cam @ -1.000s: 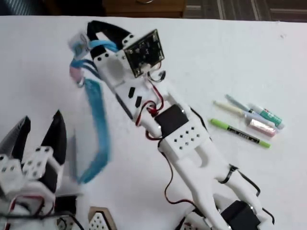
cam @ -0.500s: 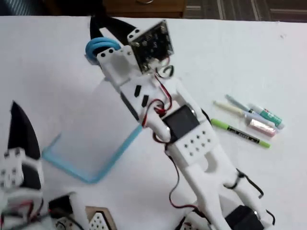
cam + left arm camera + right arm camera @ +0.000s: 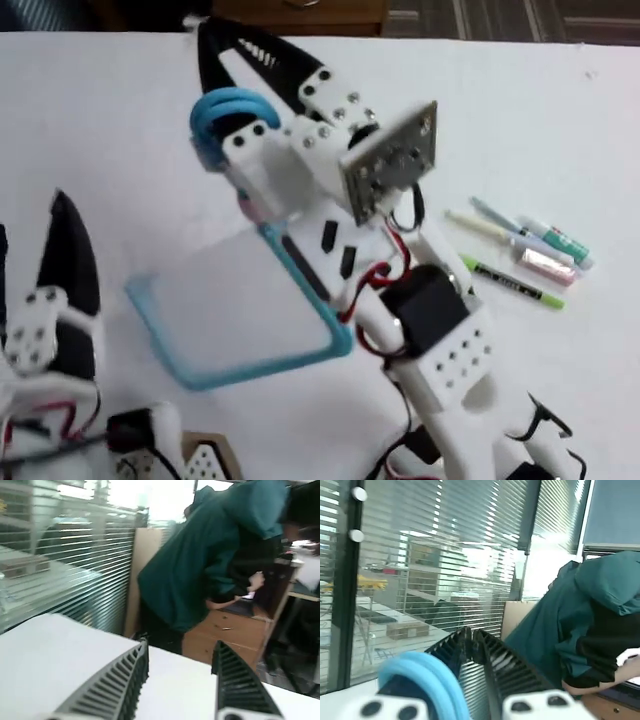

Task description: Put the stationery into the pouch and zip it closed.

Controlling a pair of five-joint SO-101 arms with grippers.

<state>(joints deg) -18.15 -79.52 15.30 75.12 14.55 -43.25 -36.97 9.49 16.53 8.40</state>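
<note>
White desk [image 3: 500, 120] carries everything. Nearest, the left end effector [image 3: 181, 647] stands with its black fingers spread wide, holding nothing, just beside the pouch [image 3: 235, 300]. The pouch is a clear pocket edged in blue, held up at a tilt. Its blue band bunches at the base of the right end effector [image 3: 472, 635], looped around one finger, the fingertips closed on nothing. The right arm [image 3: 430, 330] lies across the middle, between the pouch and the stationery [image 3: 520, 255]: a green marker [image 3: 500, 277] and several pale pens lying close together, well apart from the pouch. Print on them is too small to read. Beyond the desk's far edge stands a wooden cabinet [image 3: 300, 15].
</note>
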